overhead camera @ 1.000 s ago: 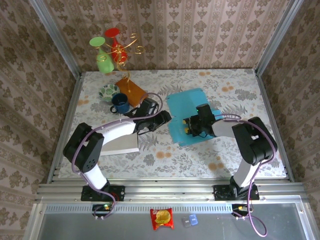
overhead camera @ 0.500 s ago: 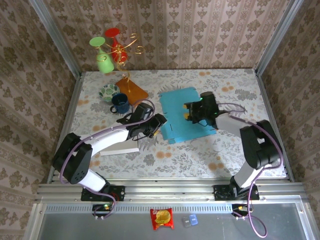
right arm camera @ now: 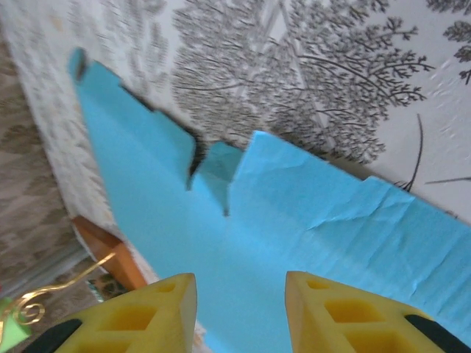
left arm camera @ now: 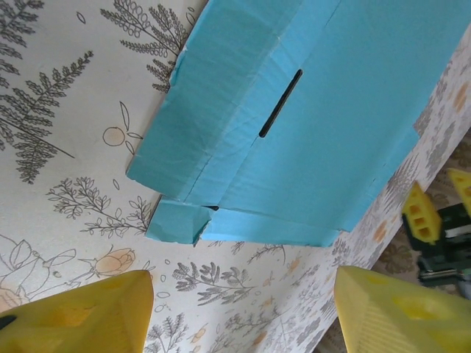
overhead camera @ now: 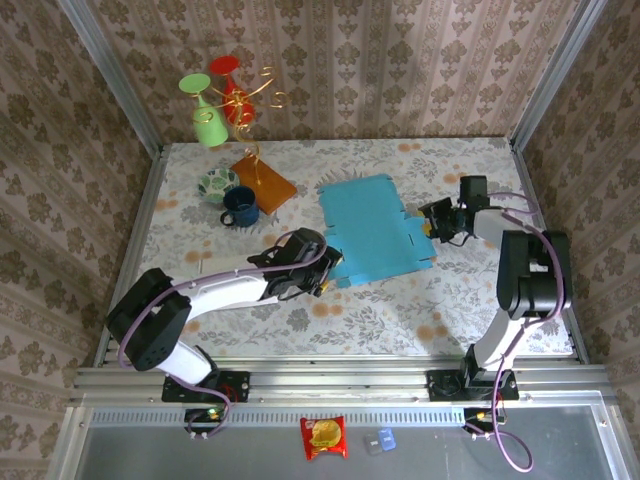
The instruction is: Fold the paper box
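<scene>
— Two grippers, both off the paper box [overhead camera: 372,228]?
— Yes. Lying flat and unfolded mid-table [overhead camera: 420,170], between them. Left gripper [overhead camera: 328,270] spread wide and empty, just off the near-left corner. Right gripper [overhead camera: 435,222] partly parted at the right edge, pinching nothing.
— Step in hand?
— Likely lining up for a first fold; no flap raised yet.
— Next move?
— Probably working a finger under the side flap by the slot [left arm camera: 281,103], pinning the middle panel, then lifting along the crease without sliding the sheet.
</scene>
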Controlling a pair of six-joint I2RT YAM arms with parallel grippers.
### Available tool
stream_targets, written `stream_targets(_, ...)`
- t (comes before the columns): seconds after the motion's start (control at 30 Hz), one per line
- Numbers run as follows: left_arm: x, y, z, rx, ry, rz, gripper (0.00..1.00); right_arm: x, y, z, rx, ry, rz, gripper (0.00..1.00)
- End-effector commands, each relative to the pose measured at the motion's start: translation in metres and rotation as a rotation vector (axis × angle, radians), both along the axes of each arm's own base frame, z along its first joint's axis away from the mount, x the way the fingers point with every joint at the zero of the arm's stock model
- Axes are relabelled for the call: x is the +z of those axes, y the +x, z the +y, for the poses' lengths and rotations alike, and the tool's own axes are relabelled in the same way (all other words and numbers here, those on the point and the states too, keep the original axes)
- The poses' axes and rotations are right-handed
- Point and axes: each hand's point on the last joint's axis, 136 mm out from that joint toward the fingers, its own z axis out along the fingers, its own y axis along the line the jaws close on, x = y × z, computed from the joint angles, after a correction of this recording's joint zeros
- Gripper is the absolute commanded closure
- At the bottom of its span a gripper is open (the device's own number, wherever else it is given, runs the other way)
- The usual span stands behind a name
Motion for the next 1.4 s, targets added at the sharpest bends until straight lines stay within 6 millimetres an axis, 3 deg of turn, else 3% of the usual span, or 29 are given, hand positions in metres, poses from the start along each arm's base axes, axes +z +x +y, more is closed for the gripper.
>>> stream_targets(0.0, -0.007, 0.005, 0.008, 0.090, 0.007, 0.004, 0.33, -0.026, -0.026, 0.011, 0.077, 0.011, 0.101, 0.63)
stream_targets(0.2, -0.016, -0.001, 0.022, 0.132, 0.023, 0.017, 0.32, -0.047, -0.071, 0.010, -0.038, 0.044, 0.180, 0.63)
stream_targets(0.4, -0.026, -0.005, 0.030, 0.176, 0.020, 0.033, 0.33, -0.045, -0.098, 0.009, -0.150, 0.059, 0.195, 0.64)
stream_targets(0.8, -0.035, -0.022, 0.027, 0.246, -0.009, 0.081, 0.36, -0.041, -0.104, 0.016, -0.212, 0.093, 0.197, 0.64)
stream_targets(1.37, -0.055, -0.011, 0.022, 0.350, -0.057, 0.063, 0.50, -0.045, -0.112, 0.020, -0.222, 0.110, 0.211, 0.65)
